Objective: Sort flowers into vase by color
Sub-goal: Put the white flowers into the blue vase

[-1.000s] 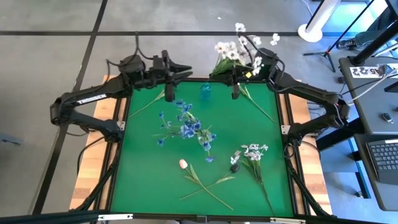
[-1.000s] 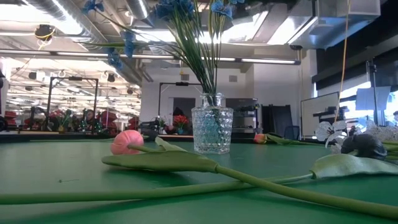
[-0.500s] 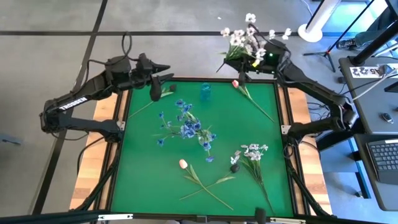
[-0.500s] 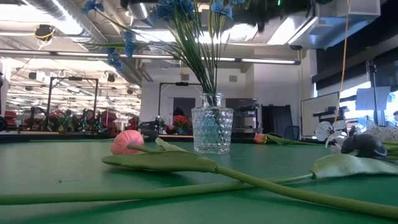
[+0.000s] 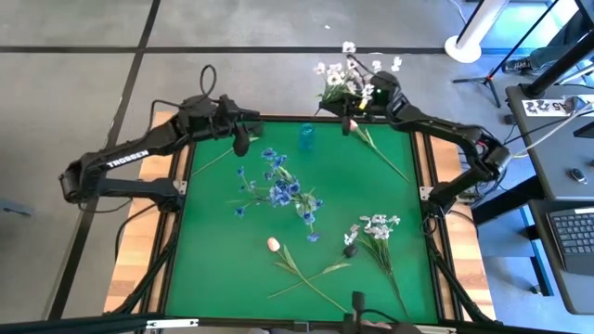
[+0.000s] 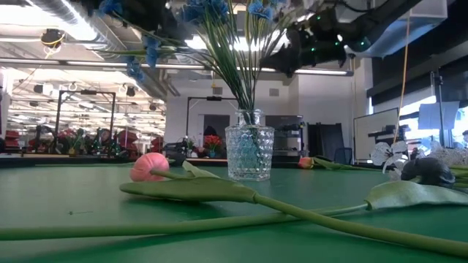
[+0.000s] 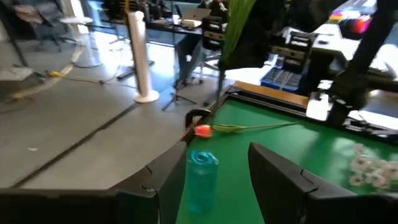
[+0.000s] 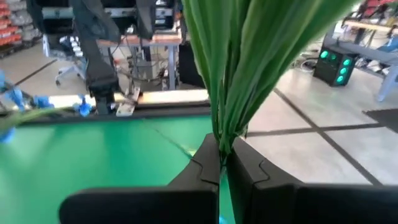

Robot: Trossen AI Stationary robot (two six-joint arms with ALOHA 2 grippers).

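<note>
The right gripper (image 5: 350,123) is clamped on the stems of a white flower spray (image 5: 345,76) at the mat's 12 o'clock edge, just right of the glass vase (image 5: 306,136). The left gripper (image 5: 240,145), at 11 o'clock, hangs with fingers apart and empty. The spray looks light and top-heavy on thin, springy stems, so a low hold near the stem ends seems best for steering it into the narrow vase.

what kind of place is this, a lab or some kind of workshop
Most likely a robotics lab or open workshop hall. A green-topped table stands on a bare floor, with a desk and keyboard beside it. The low view shows exposed ceiling ducts and rows of workbenches behind.
</note>
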